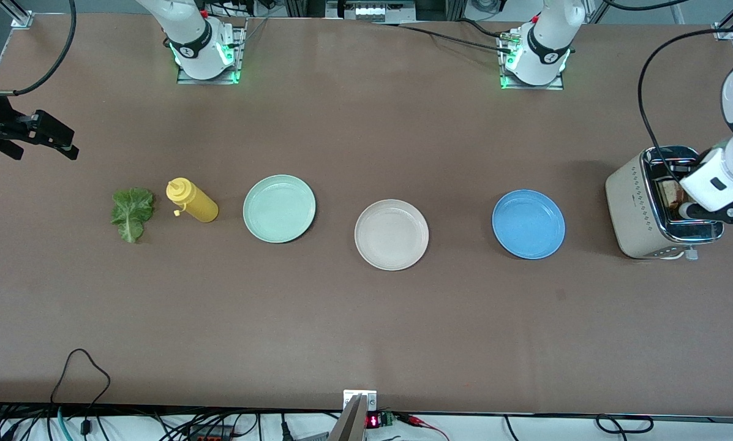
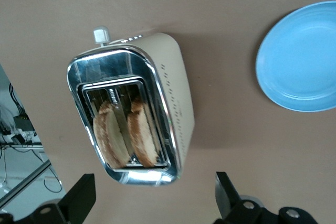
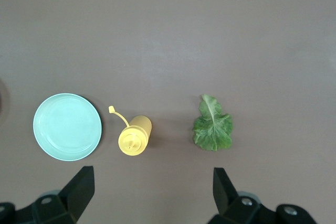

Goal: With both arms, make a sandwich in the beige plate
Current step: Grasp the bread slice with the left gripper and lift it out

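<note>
Brown table (image 1: 366, 306) | cables (image 1: 84, 367) along edge | left pincer (image 2: 155, 203) spread over toaster (image 2: 173, 87) | right pincer (image 3: 152, 198) spread

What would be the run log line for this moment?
left pincer: open, over toaster | right pincer: open, empty | beige plate: empty | toast: in toaster

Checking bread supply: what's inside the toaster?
Two toast slices stand upright in the toaster slots, one per slot. Their lower parts are hidden inside.
</note>
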Controlling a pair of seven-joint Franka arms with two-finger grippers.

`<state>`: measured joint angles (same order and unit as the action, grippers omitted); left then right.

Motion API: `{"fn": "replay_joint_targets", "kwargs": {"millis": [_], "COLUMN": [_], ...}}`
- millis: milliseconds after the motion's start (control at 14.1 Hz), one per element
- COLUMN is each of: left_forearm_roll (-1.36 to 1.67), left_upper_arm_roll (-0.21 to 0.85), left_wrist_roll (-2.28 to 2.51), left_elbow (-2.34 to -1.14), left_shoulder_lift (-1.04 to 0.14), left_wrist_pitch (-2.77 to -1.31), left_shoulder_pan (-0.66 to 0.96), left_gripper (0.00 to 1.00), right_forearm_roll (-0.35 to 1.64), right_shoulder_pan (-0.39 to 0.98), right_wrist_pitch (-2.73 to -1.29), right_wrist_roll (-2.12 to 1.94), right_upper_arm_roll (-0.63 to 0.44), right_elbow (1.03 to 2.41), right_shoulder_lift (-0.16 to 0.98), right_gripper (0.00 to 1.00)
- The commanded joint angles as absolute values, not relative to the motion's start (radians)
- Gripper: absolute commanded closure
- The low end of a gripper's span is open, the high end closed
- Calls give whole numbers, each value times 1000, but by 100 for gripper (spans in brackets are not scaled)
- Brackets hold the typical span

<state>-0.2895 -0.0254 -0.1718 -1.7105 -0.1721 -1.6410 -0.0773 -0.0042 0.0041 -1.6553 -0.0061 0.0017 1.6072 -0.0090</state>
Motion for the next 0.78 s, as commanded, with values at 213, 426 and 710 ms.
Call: {"fn": "replay_joint_targets", "kwargs": {"millis": [213,426,710], "left_forearm_roll": [-307,-307,-307], "left_upper_arm_roll": [-17,-14,-14], "left_wrist_roll": [-230,-232,-232], "left_elbow": [-1955,-2046,-2105], "left_shoulder_lift": [-86,-72,-58], "left_wrist_pitch": [-1920,-2048,-2091], "left_shoulder_pan": [-164,-216,-227], "left_gripper": [0,0,7], "right_forearm_roll": [3,2,14], "right_shoulder_pan": [3,3,2], "right_wrist_pitch": [-1632,-1631,-1609], "right_wrist_roll": [-12,-2,-12], "right_upper_arm_roll": [0,2,2], "right_elbow": [1598,1606,1643], "right_shoulder_lift": [-18,-17,-15], "right_gripper": [0,0,0]}}
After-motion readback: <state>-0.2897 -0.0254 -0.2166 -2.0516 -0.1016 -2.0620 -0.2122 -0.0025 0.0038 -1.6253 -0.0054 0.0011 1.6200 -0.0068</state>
